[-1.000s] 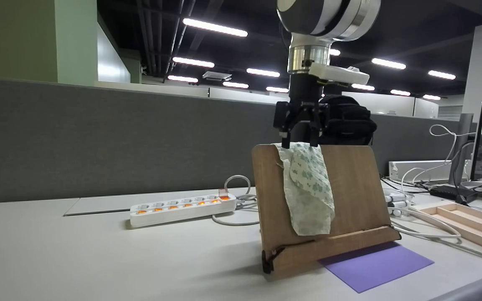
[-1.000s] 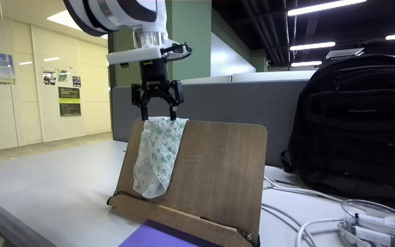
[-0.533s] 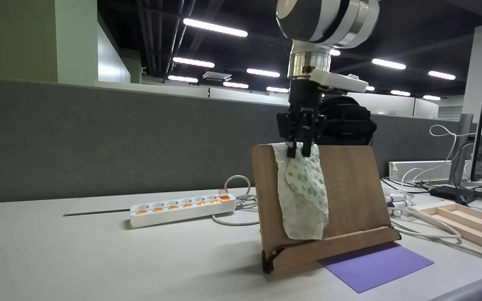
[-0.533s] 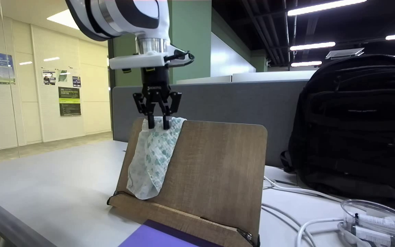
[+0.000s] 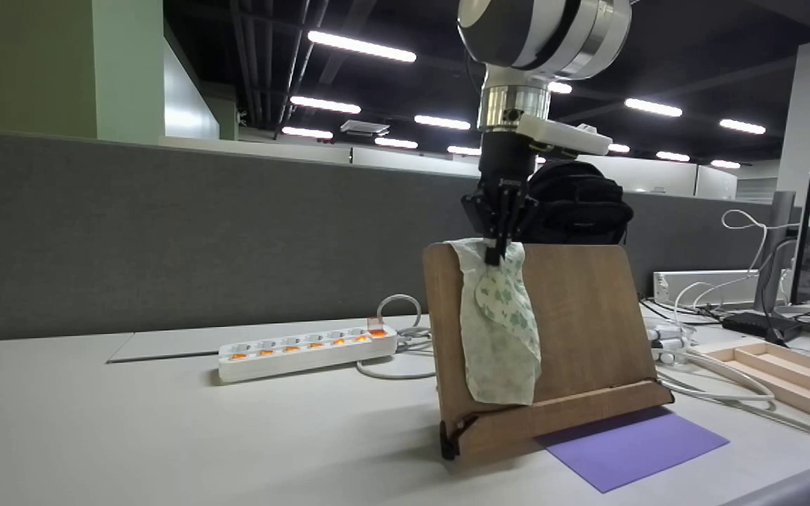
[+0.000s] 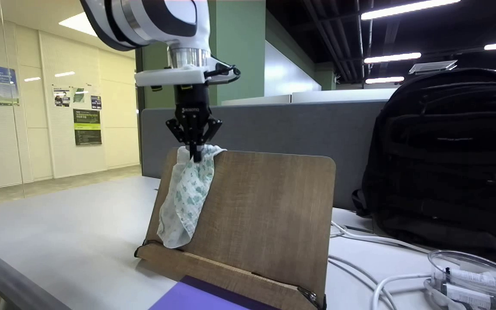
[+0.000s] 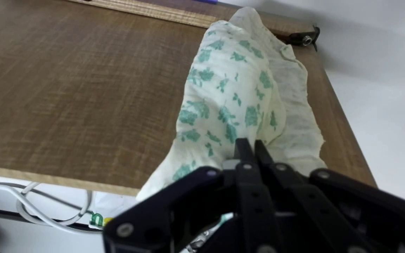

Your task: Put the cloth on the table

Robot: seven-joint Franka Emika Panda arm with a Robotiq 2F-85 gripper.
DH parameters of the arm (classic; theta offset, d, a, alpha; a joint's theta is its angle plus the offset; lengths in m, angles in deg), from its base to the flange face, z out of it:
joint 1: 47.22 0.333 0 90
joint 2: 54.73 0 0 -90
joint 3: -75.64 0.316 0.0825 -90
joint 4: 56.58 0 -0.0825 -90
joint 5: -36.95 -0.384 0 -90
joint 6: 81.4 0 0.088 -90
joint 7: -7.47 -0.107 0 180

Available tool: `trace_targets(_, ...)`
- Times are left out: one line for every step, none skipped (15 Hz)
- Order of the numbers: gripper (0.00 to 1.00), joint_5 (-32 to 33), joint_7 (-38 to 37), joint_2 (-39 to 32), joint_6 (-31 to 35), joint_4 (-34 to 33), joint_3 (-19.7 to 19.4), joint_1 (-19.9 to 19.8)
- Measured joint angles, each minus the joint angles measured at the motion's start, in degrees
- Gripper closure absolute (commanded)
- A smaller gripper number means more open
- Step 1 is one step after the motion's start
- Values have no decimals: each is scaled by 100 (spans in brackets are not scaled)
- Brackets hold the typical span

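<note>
The cloth (image 5: 500, 337), white with green flowers, hangs over the top edge of a tilted wooden stand (image 5: 588, 316) and down its front face. In both exterior views my gripper (image 6: 196, 157) points down at the stand's top edge, its fingertips brought together on the cloth's upper part. The wrist view has the gripper (image 7: 251, 142) pinching a fold, and the cloth (image 7: 230, 88) spreads out beyond the fingertips. What hangs behind the board is mostly hidden. The white table (image 5: 236, 429) lies under the stand.
A white power strip (image 5: 306, 355) with cables lies beside the stand. A purple sheet (image 5: 633, 450) is partly under the stand's front. A black backpack (image 6: 450, 163), a clear dish (image 6: 476, 275) with small bottles and a wooden tray (image 5: 785, 379) are around it.
My gripper has come down slightly and its fingers have gone from wide apart to together, gathering the cloth. The cloth has shifted a little sideways along the stand's top and bunched up.
</note>
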State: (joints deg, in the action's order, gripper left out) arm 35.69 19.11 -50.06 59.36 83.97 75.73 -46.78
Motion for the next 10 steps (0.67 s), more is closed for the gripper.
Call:
trace_targets(99, 5, 0, -5, -34, -32, 36, 42)
trace_targets(99, 14, -6, -10, -97, -83, 86, 95)
trace_targets(99, 26, -13, -19, -162, -153, 151, 153)
trace_targets(99, 38, -25, -30, -239, -238, 225, 220)
trace_targets(99, 59, -42, -48, -291, -339, 307, 292)
trace_targets(99, 98, -68, -76, -340, -457, 395, 369)
trace_targets(99, 145, -105, -109, -361, -578, 483, 445)
trace_targets(99, 189, -139, -153, -363, -707, 564, 520)
trace_targets(99, 243, -163, -208, -363, -848, 644, 593)
trace_targets(99, 277, -180, -275, -363, -992, 714, 658)
